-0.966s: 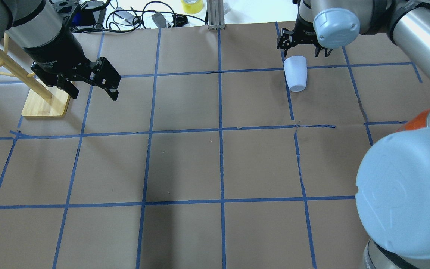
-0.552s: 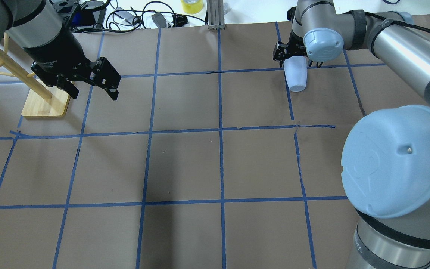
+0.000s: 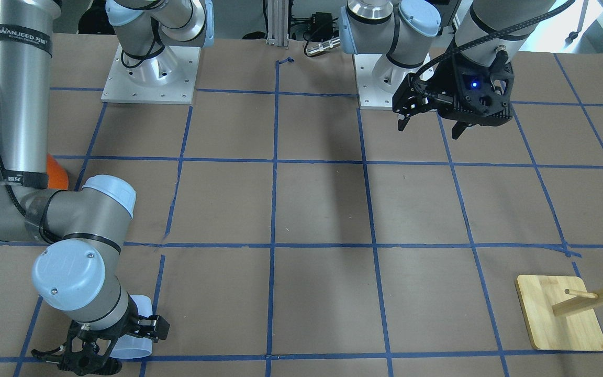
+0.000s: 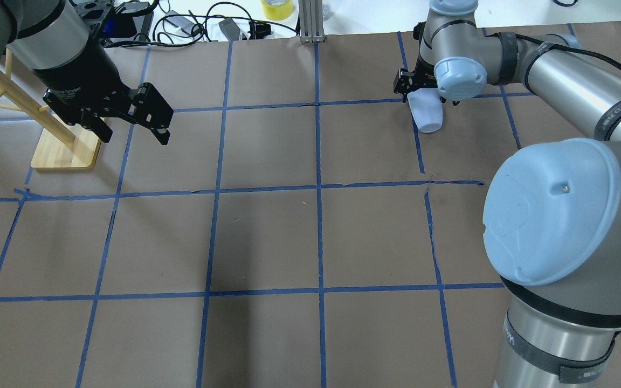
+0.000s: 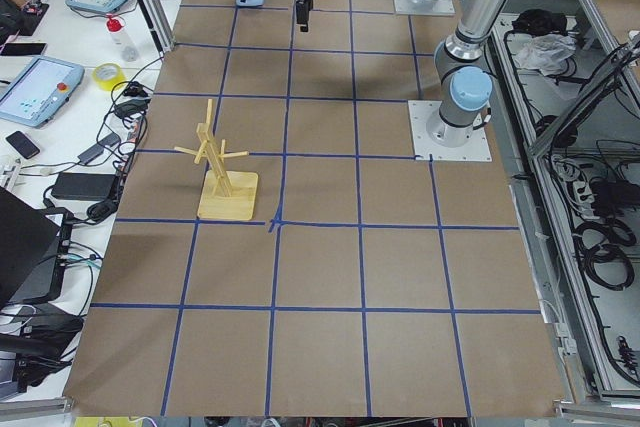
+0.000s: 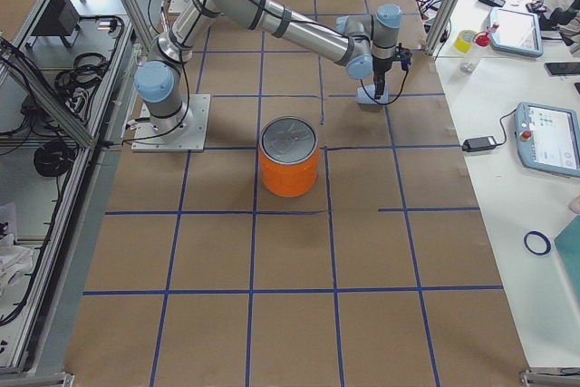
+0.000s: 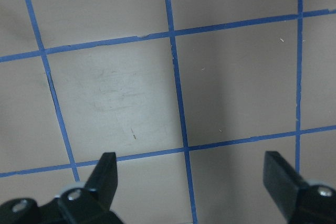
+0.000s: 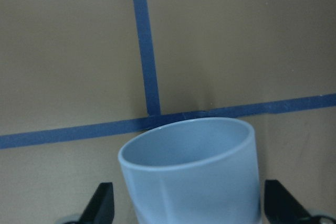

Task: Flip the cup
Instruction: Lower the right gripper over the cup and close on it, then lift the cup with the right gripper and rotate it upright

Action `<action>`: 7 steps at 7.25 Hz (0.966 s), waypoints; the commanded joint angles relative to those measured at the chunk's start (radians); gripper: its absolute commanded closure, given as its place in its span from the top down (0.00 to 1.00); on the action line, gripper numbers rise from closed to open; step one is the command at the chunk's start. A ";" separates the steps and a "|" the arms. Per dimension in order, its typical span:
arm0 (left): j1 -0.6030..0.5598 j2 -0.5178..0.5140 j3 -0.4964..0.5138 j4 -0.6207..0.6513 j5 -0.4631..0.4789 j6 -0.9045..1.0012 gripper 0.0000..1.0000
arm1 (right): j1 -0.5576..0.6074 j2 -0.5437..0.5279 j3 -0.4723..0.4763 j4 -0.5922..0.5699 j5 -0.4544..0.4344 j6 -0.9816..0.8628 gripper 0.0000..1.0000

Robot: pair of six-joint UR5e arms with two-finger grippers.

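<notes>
Right wrist-mounted view: my right gripper (image 8: 188, 190) straddles the cup (image 8: 190, 174) lying sideways, jaws wide; my left gripper (image 7: 190, 163) hangs wide open.

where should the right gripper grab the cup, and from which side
Across the tapered side wall, near the wide mouth end, coming down from above. The cup lies on its side with its mouth pointing away from the robot, so its rounded flanks are the two faces open to the fingers. The right gripper hangs open astride them, which looks like a sound line.
</notes>
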State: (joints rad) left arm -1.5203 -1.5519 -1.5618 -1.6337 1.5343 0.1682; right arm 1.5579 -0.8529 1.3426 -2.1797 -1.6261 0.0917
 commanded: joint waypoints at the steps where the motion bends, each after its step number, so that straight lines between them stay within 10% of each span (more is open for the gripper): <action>1: 0.000 0.000 0.000 0.000 -0.002 0.001 1.00 | -0.001 0.015 0.000 -0.040 0.000 -0.001 1.00; 5: 0.000 0.000 0.000 0.000 0.000 0.001 1.00 | -0.001 0.035 0.007 -0.055 0.000 -0.019 0.98; 7: 0.000 0.000 0.000 0.000 -0.002 0.001 1.00 | -0.002 0.028 0.015 -0.048 -0.011 -0.021 0.64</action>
State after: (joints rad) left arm -1.5202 -1.5524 -1.5616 -1.6337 1.5337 0.1687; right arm 1.5560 -0.8217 1.3526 -2.2316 -1.6311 0.0728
